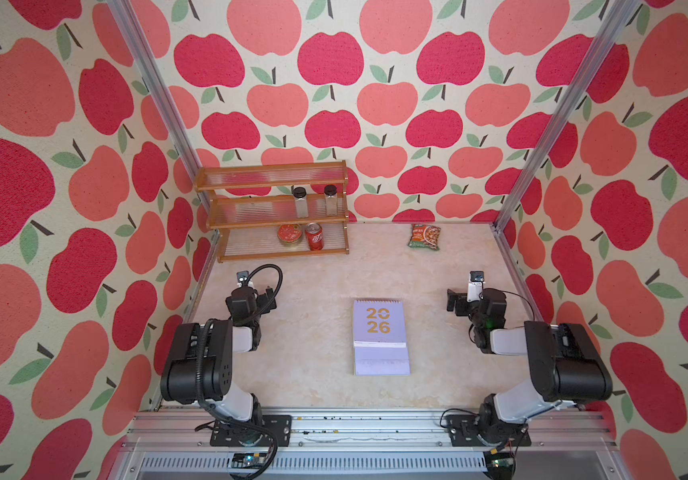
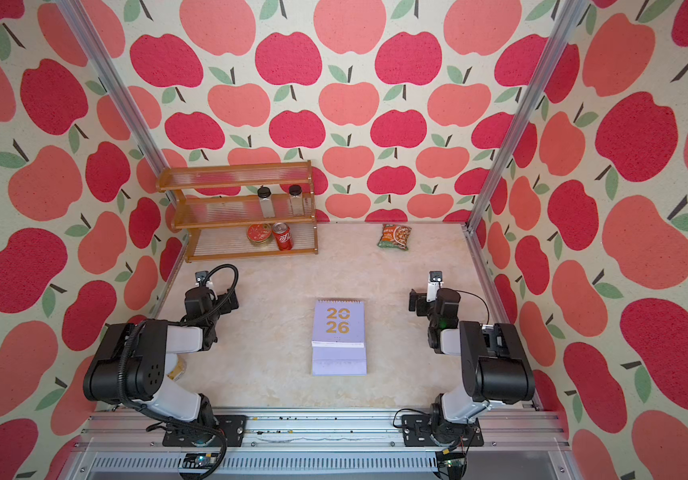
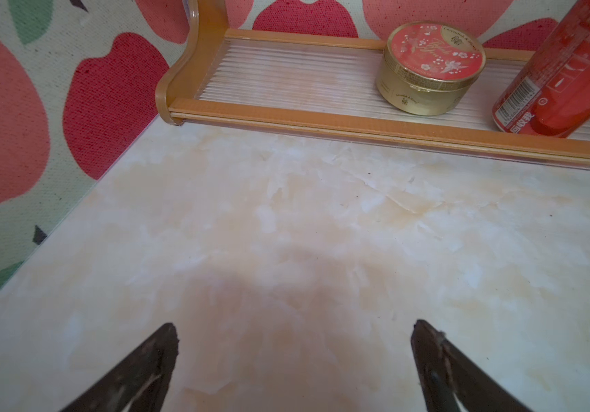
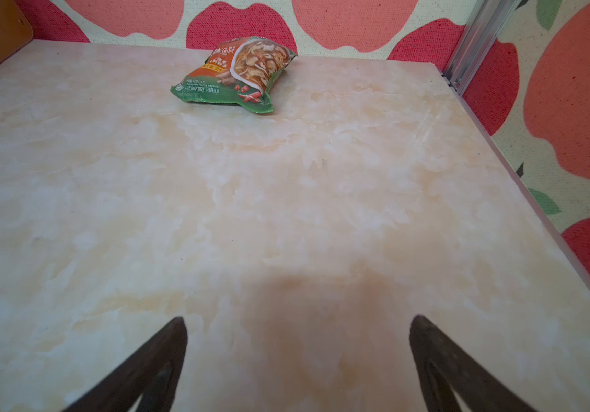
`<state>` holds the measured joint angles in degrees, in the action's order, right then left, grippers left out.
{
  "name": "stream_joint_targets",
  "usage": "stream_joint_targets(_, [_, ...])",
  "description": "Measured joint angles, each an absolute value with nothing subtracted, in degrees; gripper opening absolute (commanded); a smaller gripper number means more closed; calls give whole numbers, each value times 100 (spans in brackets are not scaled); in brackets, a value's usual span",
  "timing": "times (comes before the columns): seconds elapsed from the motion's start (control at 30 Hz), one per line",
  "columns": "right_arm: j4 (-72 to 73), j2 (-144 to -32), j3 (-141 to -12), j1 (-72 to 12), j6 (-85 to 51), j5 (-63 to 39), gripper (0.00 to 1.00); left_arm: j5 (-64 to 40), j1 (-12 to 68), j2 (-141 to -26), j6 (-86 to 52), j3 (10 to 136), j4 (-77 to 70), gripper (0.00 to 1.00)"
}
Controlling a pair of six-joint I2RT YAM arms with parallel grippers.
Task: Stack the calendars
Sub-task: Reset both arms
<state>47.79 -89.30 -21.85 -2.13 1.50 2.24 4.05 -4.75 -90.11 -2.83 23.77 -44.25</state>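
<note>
Covering the floor of the cell is a glossy tabletop [image 1: 313,365] printed like cream and pale-orange marble. It is closed in on three sides by fabric walls [image 1: 334,91] with big red and coral apples on an off-white ground. Bare aluminium posts [image 1: 155,95] run up the two back corners, and a slotted metal rail [image 1: 375,424] along the front edge carries both arm bases.

A three-tier wooden rack [image 1: 275,253] with ribbed clear shelves stands in the far left corner against the back wall. Two clear jars [image 1: 300,202] with black lids are on its middle tier. A round red-lidded tin [image 1: 289,233] and a red drink can [image 1: 314,237] sit side by side on the bottom tier. A green snack packet [image 1: 424,237] lies flat near the back wall toward the right.

The calendars [image 1: 379,328] lie in one pile in the middle of the table, between the two arms and well apart from the packet. A lilac cover with gold "20 26" is on top, its spiral edge toward the back wall. A lilac flap juts out beneath it toward the rail. How many are in the pile cannot be told.

The left gripper [image 3: 293,331] hangs over bare marble before the rack, fingers spread wide and holding nothing. The right gripper [image 4: 297,328] is likewise spread and empty, facing the packet.
</note>
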Motion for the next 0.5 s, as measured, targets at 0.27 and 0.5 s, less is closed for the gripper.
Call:
stream_joint_targets(0.27, [4847,-8925,-2185,-375,191,609,99,266,-480,-9011,-283,2377,-4567,99])
stream_joint_targets(0.5, [4842,-8925,-2191,-336,191,639,99,248,-473,-9011,-281,2377,-4571,99])
